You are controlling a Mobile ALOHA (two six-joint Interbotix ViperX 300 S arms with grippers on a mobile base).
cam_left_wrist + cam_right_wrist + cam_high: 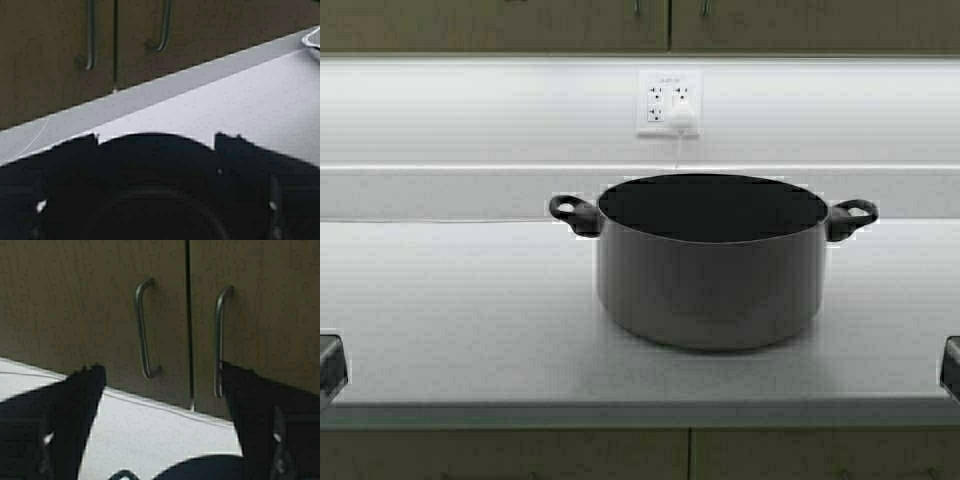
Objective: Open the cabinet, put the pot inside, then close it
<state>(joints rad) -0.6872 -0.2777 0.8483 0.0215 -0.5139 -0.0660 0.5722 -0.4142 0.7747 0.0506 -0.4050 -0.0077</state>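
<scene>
From the high view, the pot (712, 262) sat centred on the counter (450, 310), the cabinet (670, 25) shut above and beyond it. In the left wrist view, the left gripper (155, 137) was spread wide. In the right wrist view, the right gripper (162, 377) gaped wide, both handles (144, 327) straight ahead, upright; it seemed likelier to pull.

At frame centre, the pot (712, 285) is shown in matt grey metal with a dark inner surface and glossy black loop handles. A smooth, pale, matt countertop (450, 310) is seen beneath it. At the upper edge, the cabinet (90, 305) is faced in tan wood-look panels fitted with slim brushed-metal handles (143, 330).
</scene>
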